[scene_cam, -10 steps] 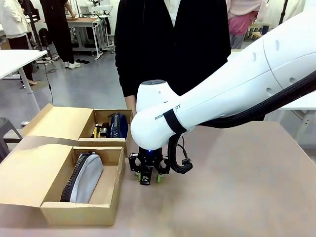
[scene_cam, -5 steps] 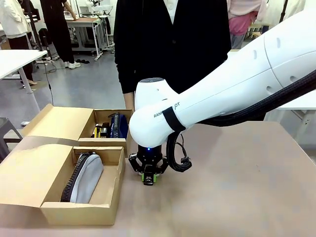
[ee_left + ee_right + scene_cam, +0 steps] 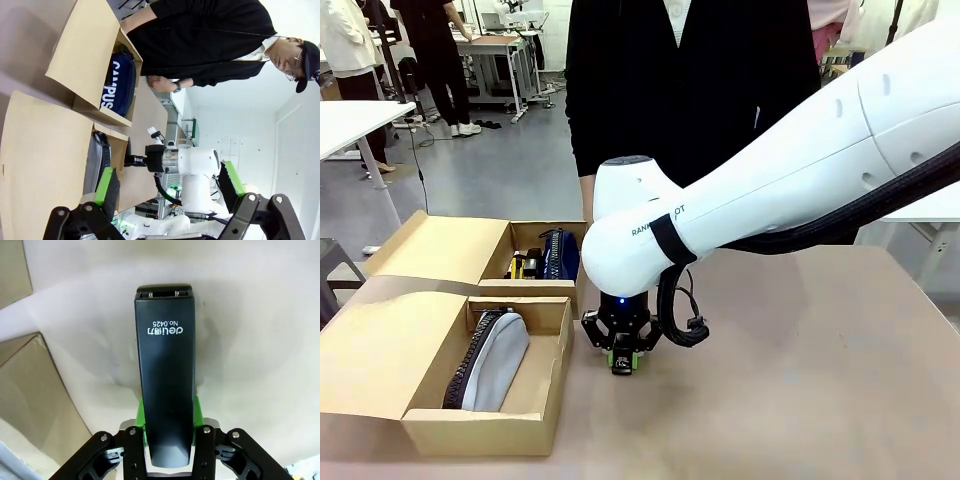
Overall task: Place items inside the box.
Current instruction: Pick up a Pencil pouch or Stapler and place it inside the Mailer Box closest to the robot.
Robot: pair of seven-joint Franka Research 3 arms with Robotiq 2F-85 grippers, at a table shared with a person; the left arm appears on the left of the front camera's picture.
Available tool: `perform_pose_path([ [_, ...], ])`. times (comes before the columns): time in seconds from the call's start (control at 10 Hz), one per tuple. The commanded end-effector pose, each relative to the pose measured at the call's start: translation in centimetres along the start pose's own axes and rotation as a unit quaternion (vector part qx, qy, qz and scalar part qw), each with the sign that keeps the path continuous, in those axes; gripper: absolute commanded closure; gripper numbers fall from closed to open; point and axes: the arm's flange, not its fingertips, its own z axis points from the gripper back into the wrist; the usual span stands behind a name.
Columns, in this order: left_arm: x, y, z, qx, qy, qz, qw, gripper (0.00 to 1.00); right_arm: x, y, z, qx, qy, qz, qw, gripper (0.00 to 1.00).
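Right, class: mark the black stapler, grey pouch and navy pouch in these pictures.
black stapler (image 3: pixel 166 375), right wrist view, middle of its top arm.
grey pouch (image 3: pixel 501 360), front view, grey side panel.
navy pouch (image 3: pixel 112 90), left wrist view, on the "CAMPUS" print.

Even, diffuse indoor light fills the front view, bright and without harsh glare. The white shell of the right arm (image 3: pixel 800 170) is close to washed out at the upper right, and it lays a soft, blurry-edged shadow on the worktop (image 3: pixel 820 380) around the right tool (image 3: pixel 622 360). The person's dark top (image 3: pixel 690 80) reads as nearly flat black.

In the right wrist view the black stapler (image 3: pixel 166 380) is sharp, its white print legible. The worktop behind it looks pale and darkens toward the corners, and the box (image 3: pixel 25 390) edge bows with wide-angle distortion.

In the left wrist view the pale wall (image 3: pixel 240 120) is overexposed.
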Motion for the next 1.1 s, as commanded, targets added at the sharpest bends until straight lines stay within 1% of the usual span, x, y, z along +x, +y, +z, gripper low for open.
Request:
perform_pose_path([
  [0.0,-0.4,0.1,0.0,-0.007,0.0,-0.007,1.0,0.0,-3.0,-1.7,4.9,0.011,0.015,0.015,1.0,1.0],
  [0.1,-0.4,0.1,0.0,-0.007,0.0,-0.007,1.0,0.0,-4.8,-2.3,7.4,0.023,0.016,0.017,0.999,1.0],
  [0.2,-0.4,0.1,0.0,-0.007,0.0,-0.007,1.0,0.0,-6.7,-2.7,9.1,0.034,0.021,0.036,0.999,1.0],
  [0.4,-0.4,0.1,0.0,-0.007,0.0,-0.007,1.0,0.0,-10.6,-2.4,10.7,0.043,0.032,0.086,0.995,1.0],
  [0.5,-0.4,0.1,0.0,-0.007,0.0,-0.007,1.0,0.0,-12.1,-2.0,11.4,0.05,0.033,0.095,0.994,1.0],
  [0.6,-0.4,0.1,0.0,-0.007,0.0,-0.007,1.0,0.0,-13.5,-1.4,11.8,0.06,0.022,0.121,0.991,1.0],
  [0.7,-0.4,0.1,0.0,-0.007,0.0,-0.007,1.0,0.0,-14.4,-0.8,11.8,0.069,0.021,0.14,0.988,1.0],
  [0.8,-0.4,0.1,0.0,-0.007,0.0,-0.007,1.0,0.0,-14.4,0.7,11.5,0.102,-0.001,0.127,0.987,1.0],
  [0.9,-0.4,0.1,0.0,-0.007,0.0,-0.007,1.0,0.0,-14.3,2.0,10.8,0.113,0.0,0.125,0.986,1.0],
  [1.0,-0.4,0.1,0.0,-0.007,0.0,-0.007,1.0,0.0,-14.3,2.8,10.2,0.107,-0.001,0.123,0.987,1.0],
])
